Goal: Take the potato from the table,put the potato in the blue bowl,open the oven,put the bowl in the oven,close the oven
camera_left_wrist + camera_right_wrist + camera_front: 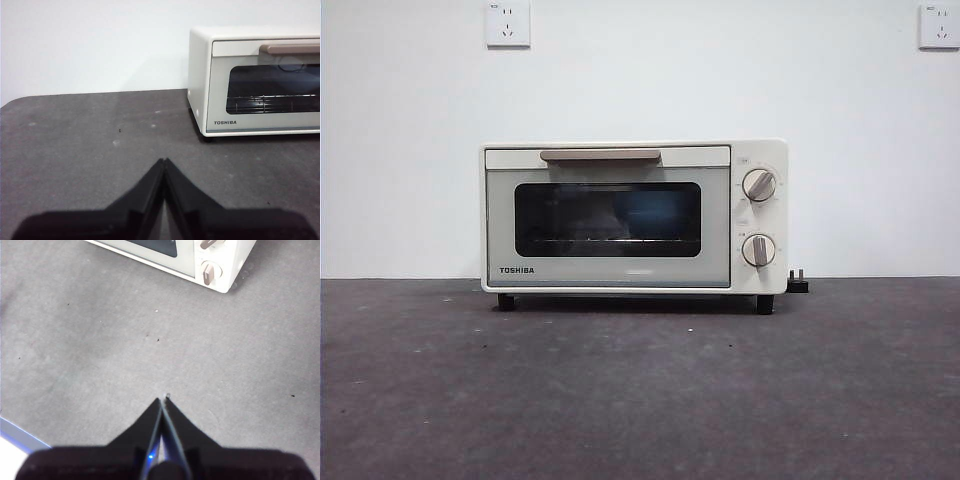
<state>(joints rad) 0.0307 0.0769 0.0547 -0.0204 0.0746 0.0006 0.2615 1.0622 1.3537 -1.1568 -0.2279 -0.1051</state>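
Oven (634, 217) — door shut — long axis across table (640, 400).

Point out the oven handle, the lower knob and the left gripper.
oven handle (600, 155), front view, middle of the bar.
lower knob (758, 250), front view, its centre.
left gripper (164, 161), left wrist view, at the meeting jaw tips.

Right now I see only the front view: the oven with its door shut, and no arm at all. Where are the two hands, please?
Observer: The left hand hangs low over the table, jaws shut and empty, out past the oven's side wall away from the knobs.
Operator: And the right one?
Observer: The right hand looks down on bare table in front of the oven's knobs, jaws shut, holding nothing.
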